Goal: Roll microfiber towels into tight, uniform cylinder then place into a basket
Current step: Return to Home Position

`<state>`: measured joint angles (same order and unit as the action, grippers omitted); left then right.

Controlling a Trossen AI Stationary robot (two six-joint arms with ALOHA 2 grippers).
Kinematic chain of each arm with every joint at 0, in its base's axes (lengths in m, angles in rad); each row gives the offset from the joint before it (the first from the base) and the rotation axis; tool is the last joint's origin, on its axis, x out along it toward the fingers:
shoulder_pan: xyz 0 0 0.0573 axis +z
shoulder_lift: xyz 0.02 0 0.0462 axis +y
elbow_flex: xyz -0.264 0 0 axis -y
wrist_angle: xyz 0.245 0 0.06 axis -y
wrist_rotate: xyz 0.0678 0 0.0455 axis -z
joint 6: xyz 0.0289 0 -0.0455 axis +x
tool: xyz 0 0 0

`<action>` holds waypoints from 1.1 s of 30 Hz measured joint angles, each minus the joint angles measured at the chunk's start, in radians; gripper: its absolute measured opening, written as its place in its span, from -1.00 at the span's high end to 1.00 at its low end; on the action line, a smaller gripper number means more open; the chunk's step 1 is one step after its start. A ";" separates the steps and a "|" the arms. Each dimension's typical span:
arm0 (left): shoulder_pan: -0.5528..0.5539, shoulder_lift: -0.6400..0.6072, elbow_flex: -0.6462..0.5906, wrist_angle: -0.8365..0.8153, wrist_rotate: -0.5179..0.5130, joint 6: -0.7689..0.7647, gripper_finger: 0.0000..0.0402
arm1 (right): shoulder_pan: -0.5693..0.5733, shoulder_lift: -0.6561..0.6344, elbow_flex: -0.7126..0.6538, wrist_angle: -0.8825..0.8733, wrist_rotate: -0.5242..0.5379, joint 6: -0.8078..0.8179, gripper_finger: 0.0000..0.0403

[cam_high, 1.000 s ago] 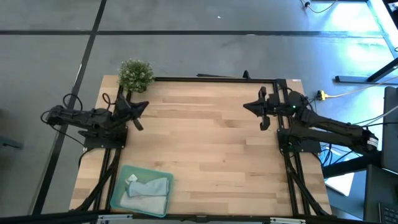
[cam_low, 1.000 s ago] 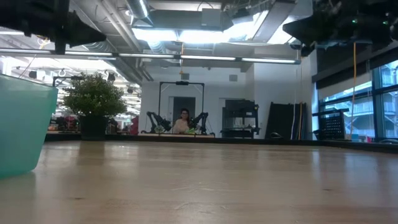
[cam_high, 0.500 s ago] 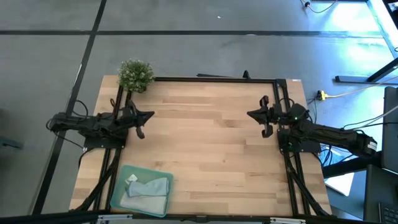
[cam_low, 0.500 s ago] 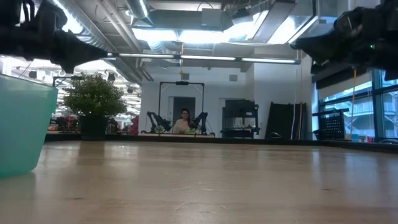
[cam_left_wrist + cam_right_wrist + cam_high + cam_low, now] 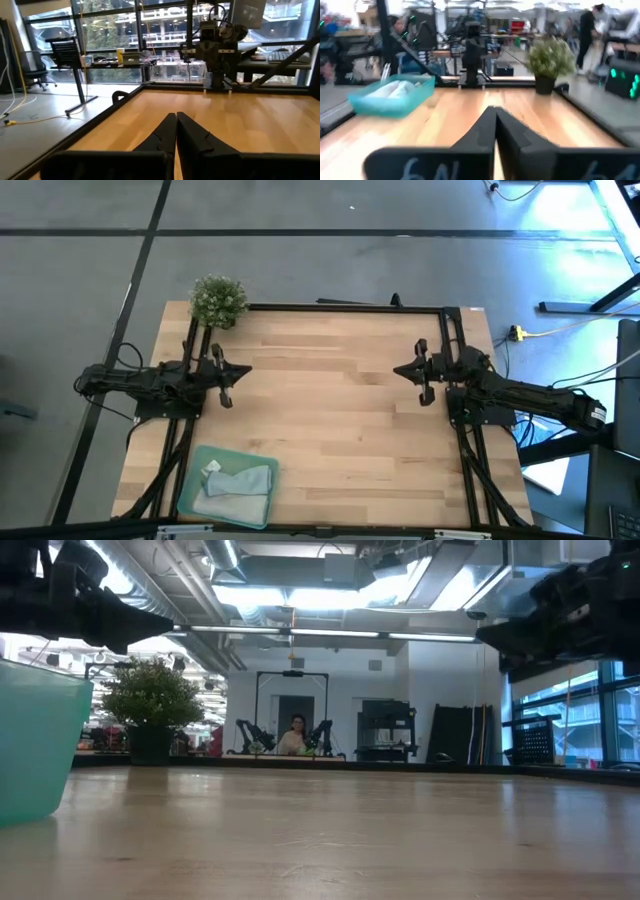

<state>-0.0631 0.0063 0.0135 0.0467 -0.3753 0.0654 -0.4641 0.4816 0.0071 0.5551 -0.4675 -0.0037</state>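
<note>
- Settling is what I see from both arms: a second ago they sat at an angle, the left gripper [image 5: 232,372] turned towards the far edge, and now each lies level along its own side of the table [image 5: 330,430].
- Over the last half second the shift is only slight, so the motion looks nearly finished.
- Both grippers point inward at each other across the bare boards, well apart, with nothing between them.
- In the left wrist view its two fingers are pressed together with no gap and nothing held [image 5: 176,116].
- The right gripper [image 5: 408,370] looks the same in its own wrist view: fingers closed on each other, empty [image 5: 494,110].
- The microfiber towels [image 5: 238,482] lie inside the basket [image 5: 190,498] at the near left corner of the table, well away from either gripper.
- They have not moved in that second, and neither has the basket.
- The potted plant [image 5: 217,300] stands at the far left corner, untouched.
- With no cloth out on the table and both arms parked, I judge the job done apart from this last retreat.
</note>
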 joint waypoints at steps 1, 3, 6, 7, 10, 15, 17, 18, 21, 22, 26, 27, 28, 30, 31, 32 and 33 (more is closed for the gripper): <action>0.000 0.000 0.000 0.000 -0.004 0.000 0.96 | 0.000 0.000 0.000 -0.019 0.000 0.017 0.95; 0.000 0.000 0.000 0.000 -0.006 -0.006 0.94 | 0.000 0.000 0.000 -0.054 -0.001 0.063 0.95; 0.000 0.000 0.000 -0.003 0.032 -0.018 0.93 | 0.000 0.001 0.000 -0.079 -0.019 0.077 0.95; 0.000 0.000 0.000 -0.006 0.054 -0.018 0.94 | 0.000 0.001 0.000 -0.075 -0.026 0.077 0.95; 0.000 0.000 0.000 -0.013 0.119 -0.038 0.98 | 0.000 0.001 0.000 -0.075 -0.032 0.079 0.95; 0.000 0.000 0.000 -0.017 0.148 -0.112 0.96 | 0.000 0.001 0.000 -0.075 -0.031 0.051 0.95; 0.000 0.000 0.000 -0.017 0.149 -0.113 0.93 | 0.000 0.001 0.000 -0.075 -0.031 0.048 0.94; 0.000 0.000 0.000 -0.016 0.149 -0.113 0.91 | 0.000 0.001 0.000 -0.075 -0.031 0.051 0.94; 0.000 0.000 0.000 -0.016 0.149 -0.114 0.88 | 0.000 0.001 0.000 -0.075 -0.031 0.049 0.94; 0.000 0.000 0.000 -0.016 0.149 -0.114 0.87 | 0.000 0.001 0.000 -0.075 -0.031 0.050 0.94; 0.000 0.000 0.000 -0.016 0.149 -0.114 0.84 | 0.000 0.001 0.000 -0.075 -0.031 0.050 0.94; 0.000 0.000 0.000 -0.016 0.149 -0.115 0.83 | 0.000 0.001 0.000 -0.075 -0.031 0.050 0.94; 0.000 0.000 0.000 -0.016 0.149 -0.115 0.83 | 0.000 0.001 0.000 -0.075 -0.031 0.050 0.94; 0.000 0.000 0.000 -0.016 0.149 -0.115 0.82 | 0.000 0.001 0.000 -0.075 -0.031 0.050 0.94; 0.000 0.000 0.000 -0.016 0.149 -0.115 0.82 | 0.000 0.001 0.000 -0.075 -0.031 0.049 0.94; 0.000 0.000 0.000 -0.016 0.149 -0.115 0.82 | 0.000 0.001 0.000 -0.075 -0.031 0.049 0.94; 0.000 0.000 0.000 -0.016 0.149 -0.115 0.83 | 0.000 0.001 0.000 -0.075 -0.031 0.049 0.94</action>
<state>-0.0635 0.0063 0.0139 0.0303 -0.2264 -0.0494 -0.4641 0.4824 0.0071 0.4801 -0.4984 0.0456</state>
